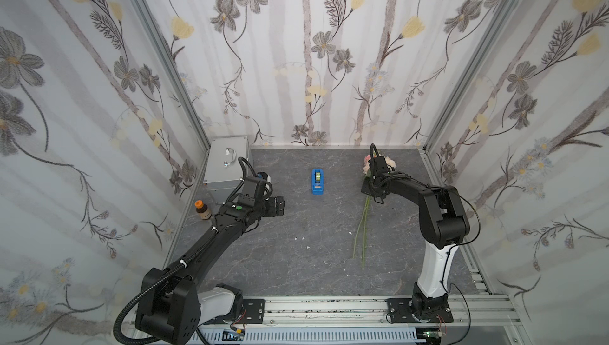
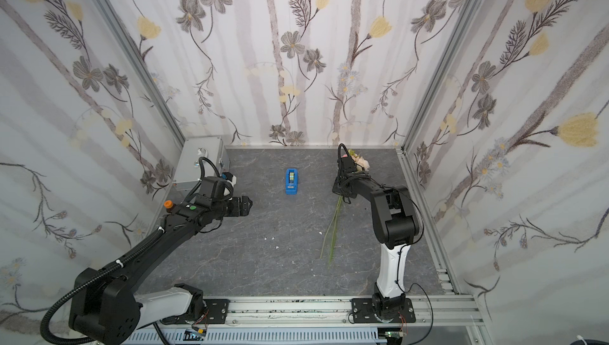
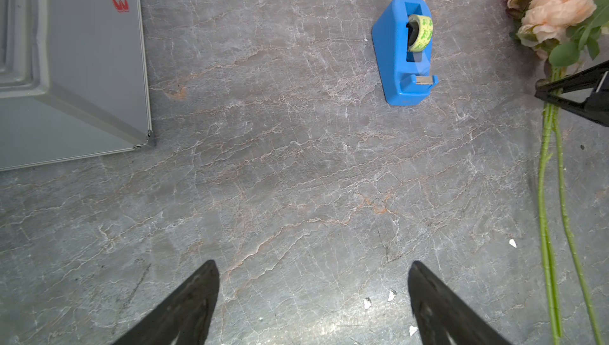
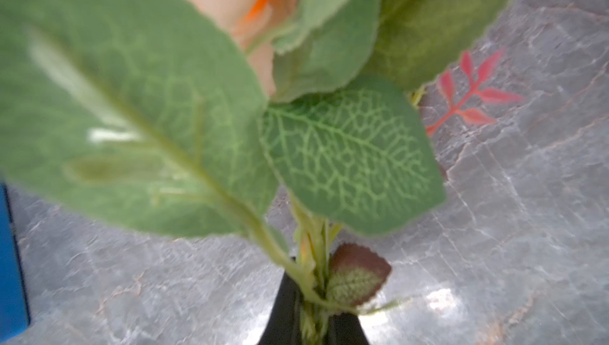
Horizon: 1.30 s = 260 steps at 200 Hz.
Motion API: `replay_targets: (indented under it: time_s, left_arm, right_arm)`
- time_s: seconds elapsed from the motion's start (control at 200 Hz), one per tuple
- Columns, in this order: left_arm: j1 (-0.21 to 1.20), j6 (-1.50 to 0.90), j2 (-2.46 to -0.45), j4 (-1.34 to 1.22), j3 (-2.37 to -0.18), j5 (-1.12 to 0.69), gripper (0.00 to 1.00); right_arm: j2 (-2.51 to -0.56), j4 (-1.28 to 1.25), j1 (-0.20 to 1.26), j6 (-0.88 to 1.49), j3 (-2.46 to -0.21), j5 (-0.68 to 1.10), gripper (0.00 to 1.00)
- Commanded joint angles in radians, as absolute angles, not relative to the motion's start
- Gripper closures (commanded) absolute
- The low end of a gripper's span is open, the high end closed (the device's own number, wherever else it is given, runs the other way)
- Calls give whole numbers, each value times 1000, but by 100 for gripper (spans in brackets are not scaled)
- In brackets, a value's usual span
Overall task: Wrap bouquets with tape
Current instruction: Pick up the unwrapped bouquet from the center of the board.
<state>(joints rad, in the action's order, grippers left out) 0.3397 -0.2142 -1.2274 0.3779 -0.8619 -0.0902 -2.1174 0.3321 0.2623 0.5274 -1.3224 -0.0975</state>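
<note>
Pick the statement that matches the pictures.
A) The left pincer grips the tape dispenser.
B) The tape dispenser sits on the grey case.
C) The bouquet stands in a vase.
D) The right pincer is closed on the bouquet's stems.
D: the right wrist view shows the right pincer shut on the stems of the bouquet.

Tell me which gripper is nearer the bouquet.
Right. The right gripper is shut on the bouquet at its stems, just below the leaves. The left gripper is open and well apart, on the other side of the tape dispenser from the flowers.
</note>
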Motion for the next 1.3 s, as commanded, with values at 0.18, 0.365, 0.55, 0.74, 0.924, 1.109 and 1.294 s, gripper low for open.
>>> replay_targets:
  time_s: [0.18,0.365,0.55,0.74,0.924,1.109,1.294]
  left_arm:
    - [339,-182,-1196,361,-875,-76,9]
    - [339,-154,-1167,331,-876,-70,8]
    - [339,-73,-1117,298,-865,-81,8]
    - [340,34,-1007,280,-829,-70,8]
    - [339,104,-868,281,-764,-94,11]
    - [341,154,-740,318,-707,-154,15]
    - [341,207,-650,393,-690,-189,17]
  right_arm:
    - [-1855,163,265,463,-1159,-13,100]
    - [-1662,118,268,327,-1086,81,100]
    - [-1538,136,276,76,-1087,192,100]
    - [-1485,127,291,-236,-1077,333,100]
    - [-1588,215,373,-480,-1186,332,100]
    - [-1775,283,477,-647,-1314,398,100]
    - [-1969,409,551,-794,-1471,427,100]
